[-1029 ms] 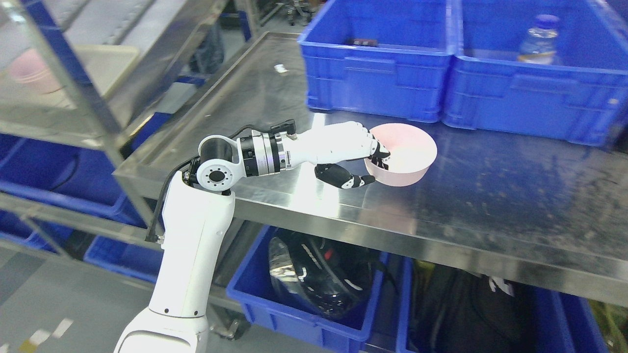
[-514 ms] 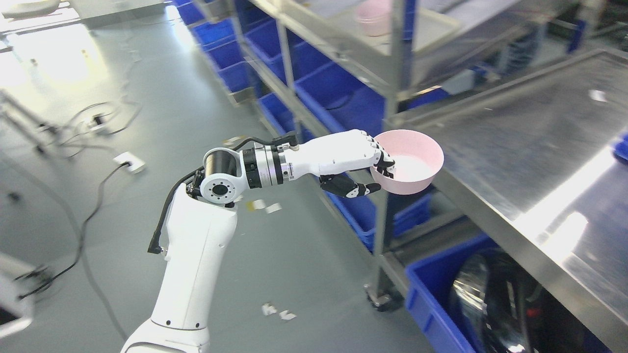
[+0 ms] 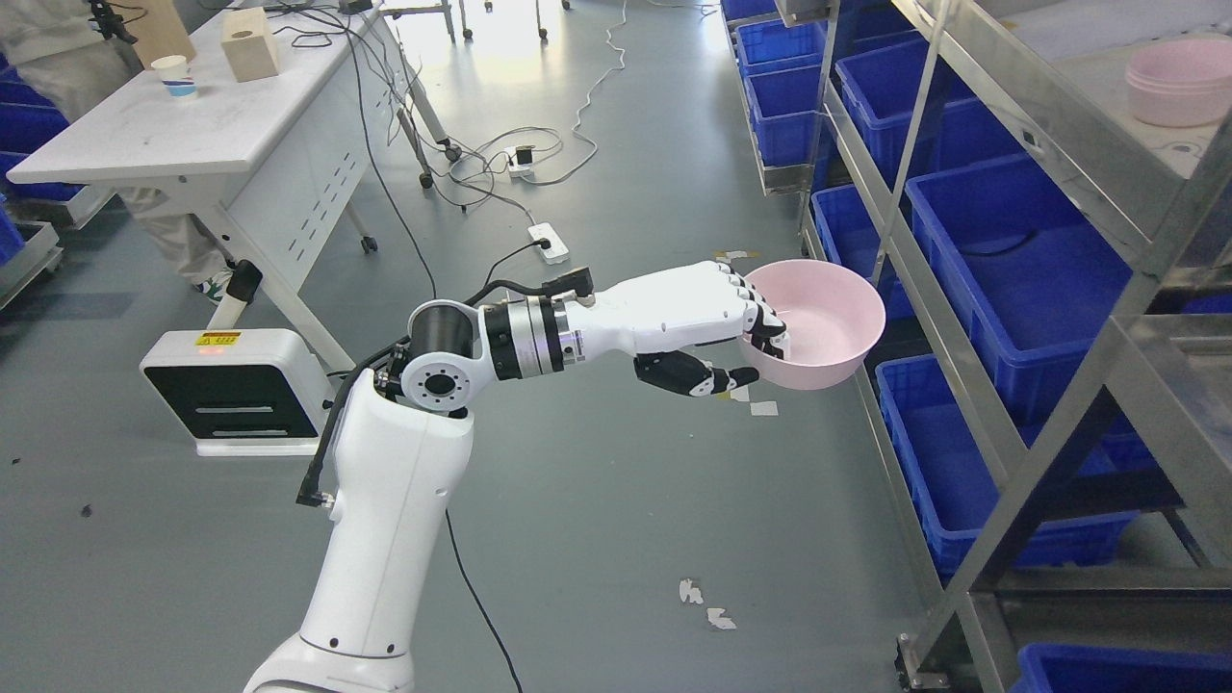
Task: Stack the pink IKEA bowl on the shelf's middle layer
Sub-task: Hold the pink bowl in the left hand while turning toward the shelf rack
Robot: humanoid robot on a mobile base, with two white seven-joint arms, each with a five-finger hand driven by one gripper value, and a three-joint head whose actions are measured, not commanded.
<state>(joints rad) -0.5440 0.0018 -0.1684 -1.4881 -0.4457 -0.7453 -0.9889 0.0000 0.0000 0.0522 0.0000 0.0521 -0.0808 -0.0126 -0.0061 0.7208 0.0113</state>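
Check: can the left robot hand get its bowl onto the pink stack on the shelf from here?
Probably not yet. The left robot hand holds the pink bowl over the floor, below and left of the pink stack. The shelf rail and post stand between; it must lift and approach first.

A grey floor fills most of the view, glossy where light falls at the top, with scraps of white tape scattered on it. Black cables trail across it to a white power strip. At the upper left stands a white table carrying a paper cup and a wooden box. A white unit sits on the floor beside its leg. Along the right runs a steel rack holding blue bins.
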